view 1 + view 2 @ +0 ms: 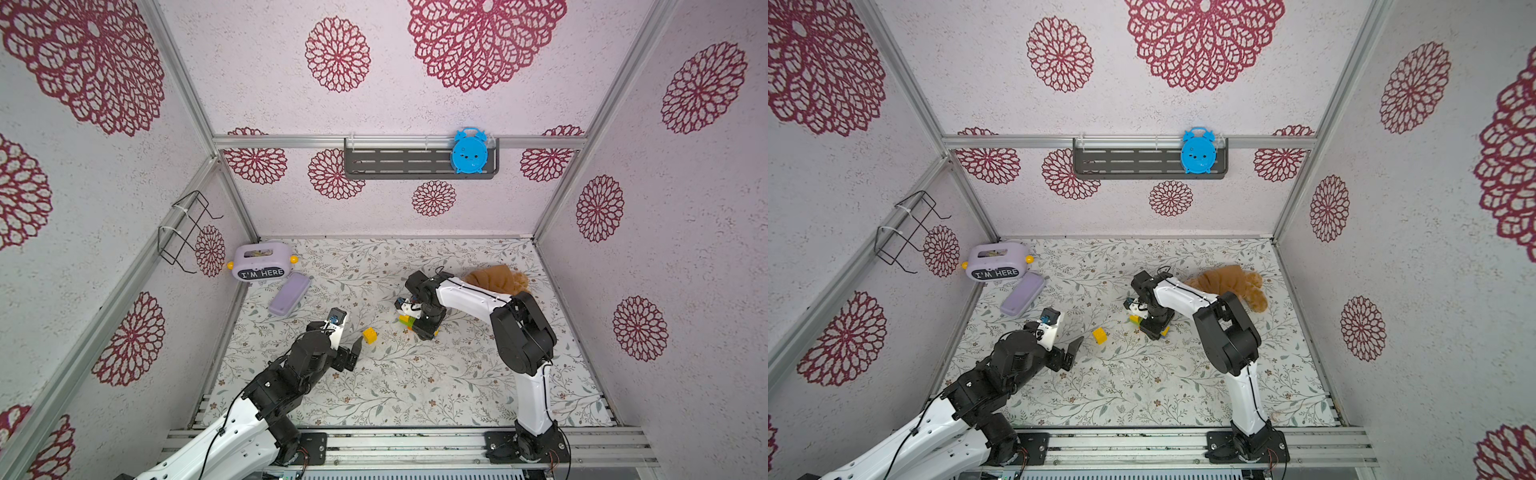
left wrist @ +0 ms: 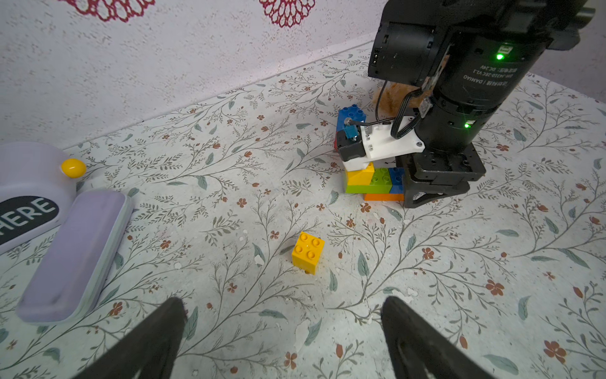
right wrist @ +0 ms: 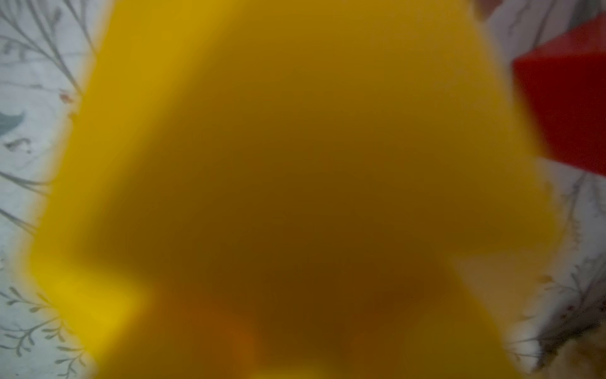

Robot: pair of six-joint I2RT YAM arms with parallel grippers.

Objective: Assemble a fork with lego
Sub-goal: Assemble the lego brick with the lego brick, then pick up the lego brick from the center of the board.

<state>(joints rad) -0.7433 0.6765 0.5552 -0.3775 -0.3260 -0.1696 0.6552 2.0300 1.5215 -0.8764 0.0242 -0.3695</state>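
Left wrist view is showing 1 loose yellow brick sitting on the table with its studs showing, straight ahead of the left gripper, whose 2 fingers are standing wide apart and empty. The fork, partly built, is lying farther on, with the right gripper sitting close over it. Whether those jaws are parted or pinching, I cannot tell. The left arm is sitting nearer the loose brick, but which arm the pickup is falling to, I cannot tell either.

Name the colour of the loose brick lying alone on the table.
Yellow; the left wrist view shows the loose brick best.
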